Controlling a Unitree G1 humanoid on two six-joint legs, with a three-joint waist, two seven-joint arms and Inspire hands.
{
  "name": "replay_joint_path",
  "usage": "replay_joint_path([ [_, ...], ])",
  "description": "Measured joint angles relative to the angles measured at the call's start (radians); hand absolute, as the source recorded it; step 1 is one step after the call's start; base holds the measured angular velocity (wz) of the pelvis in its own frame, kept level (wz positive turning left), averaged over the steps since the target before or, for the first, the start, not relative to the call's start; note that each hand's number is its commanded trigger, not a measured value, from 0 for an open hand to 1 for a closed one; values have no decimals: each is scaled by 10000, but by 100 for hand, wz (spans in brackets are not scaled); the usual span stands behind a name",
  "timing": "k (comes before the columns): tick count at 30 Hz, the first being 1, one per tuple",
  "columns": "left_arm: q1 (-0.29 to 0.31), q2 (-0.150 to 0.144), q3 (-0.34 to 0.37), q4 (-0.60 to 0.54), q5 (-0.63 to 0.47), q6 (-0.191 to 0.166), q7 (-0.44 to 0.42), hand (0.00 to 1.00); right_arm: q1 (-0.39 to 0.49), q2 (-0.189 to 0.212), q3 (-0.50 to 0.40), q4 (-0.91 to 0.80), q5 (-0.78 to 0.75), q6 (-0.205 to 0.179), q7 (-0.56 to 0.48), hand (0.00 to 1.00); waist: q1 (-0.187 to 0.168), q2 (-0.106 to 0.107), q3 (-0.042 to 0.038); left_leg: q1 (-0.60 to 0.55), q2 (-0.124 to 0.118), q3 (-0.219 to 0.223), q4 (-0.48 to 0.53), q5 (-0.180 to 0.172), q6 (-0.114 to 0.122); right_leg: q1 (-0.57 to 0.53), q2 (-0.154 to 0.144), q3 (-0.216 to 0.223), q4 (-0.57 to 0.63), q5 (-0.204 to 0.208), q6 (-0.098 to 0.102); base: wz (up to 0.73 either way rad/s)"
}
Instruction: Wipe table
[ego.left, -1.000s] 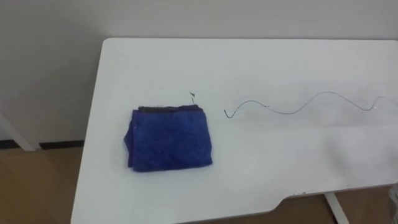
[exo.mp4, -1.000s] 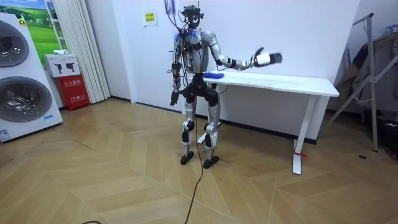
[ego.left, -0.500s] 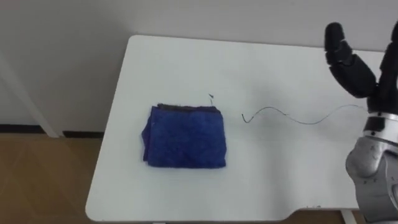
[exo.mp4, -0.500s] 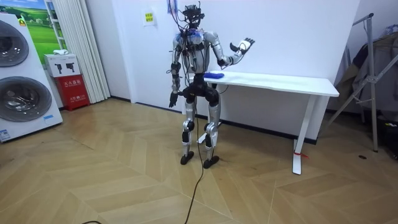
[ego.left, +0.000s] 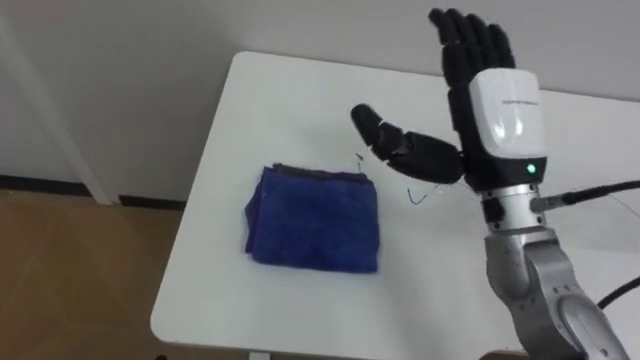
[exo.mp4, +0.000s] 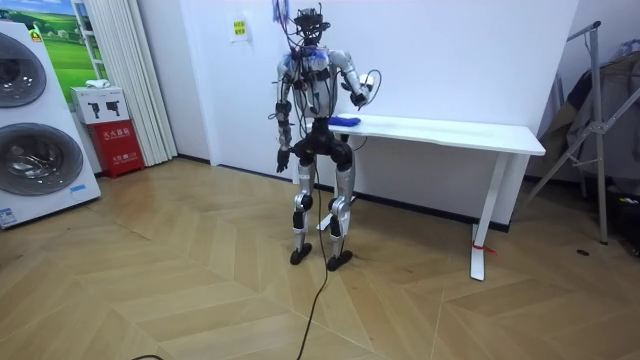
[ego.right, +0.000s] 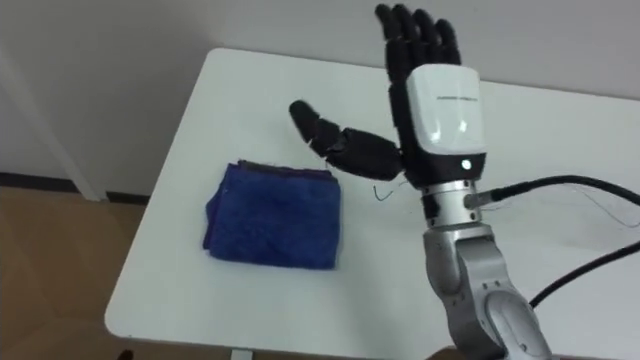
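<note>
Outstretched right hand (ego.right: 440, 112) near blue cloth (ego.right: 272, 215)

A room fitted out for housework trials, half laundry room, half lab; well off to the left of the raised right hand (ego.left: 505, 105), at the room view's left edge, two front-loading washing machines (exo.mp4: 30, 160) stand stacked, with a small red cabinet (exo.mp4: 112, 145) and a pale curtain (exo.mp4: 120, 75) beside them; under the hand lies a plain white table (exo.mp4: 460, 130) on white legs; just beyond the hand rises a bare white wall (exo.mp4: 480, 50), with a small notice (exo.mp4: 240, 28) stuck up to the hand's left; the floor (exo.mp4: 180, 290) is herringbone wood; far to the hand's right a metal stand (exo.mp4: 598, 110) carries dark cloth.
</note>
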Motion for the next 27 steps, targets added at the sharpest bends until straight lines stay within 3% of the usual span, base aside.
replay_joint_path([
  [11, -79, 41, -231, 115, 255, 1, 55, 0, 106, 53, 1453, 468, -1393, 106, 883, 0, 282, -31, 13, -56, -6, -242, -12, 0, 0, 66, 12, -143, -184, 0, 0, 3],
  [15, -79, 38, -298, 83, 257, -1, 55, 0, 776, 172, 1729, 932, -1574, 81, 916, 0, 337, -26, 12, 37, 10, -577, -11, 0, 0, 209, 26, -260, -193, 0, 0, 13],
  [20, 26, 40, -284, 83, 313, -1, 84, 0, 1241, 219, 1747, 1362, -1794, -21, 964, 0, 286, 41, 13, 30, -51, -560, 36, 0, -1, 294, -17, -148, -314, 10, -14, -6],
  [22, 41, 34, -295, 82, 308, -2, 83, 0, 1251, 238, 1890, 1666, -1761, -92, 962, 0, 169, 27, 13, 2, -164, -475, 416, -2, -4, 532, -217, 135, -461, 12, -14, 5],
  [23, 103, 41, -416, 81, 310, -13, 73, 0, 1250, 271, 1972, 1955, -1709, -117, 970, 0, 120, -128, 69, -393, -346, -292, 1514, -35, -152, 767, -531, 597, -562, 28, -21, 25],
  [24, 23, 47, -699, 41, 342, -79, 23, 0, 1320, 338, 1964, 2163, -1641, -113, 973, 0, 84, -495, 146, -1259, -539, -229, 2177, -443, -628, 878, -969, 1451, -597, 24, -4, 47],
  [25, -137, 31, -899, 54, 415, -133, -13, 0, 1377, 271, 1858, 2225, -1631, -113, 947, 0, 45, -464, 120, -1735, -452, -273, 1778, -338, -640, 804, -1066, 1549, -515, 1, 34, 61],
  [26, -381, -10, -1146, 93, 700, -251, -83, 0, 1353, 194, 1625, 2640, -1674, -95, 949, 0, 215, -292, 74, -2224, -232, 115, 1499, 341, -145, 542, -1174, 1545, -217, -249, 434, 29],
  [27, -348, -18, -1124, 82, 869, -251, -114, 0, 1361, 346, 1536, 2980, -1901, -34, 994, 0, 509, -300, 46, -2043, -298, 348, 1421, 383, -98, 535, -1263, 1104, -141, -331, 627, 0],
])
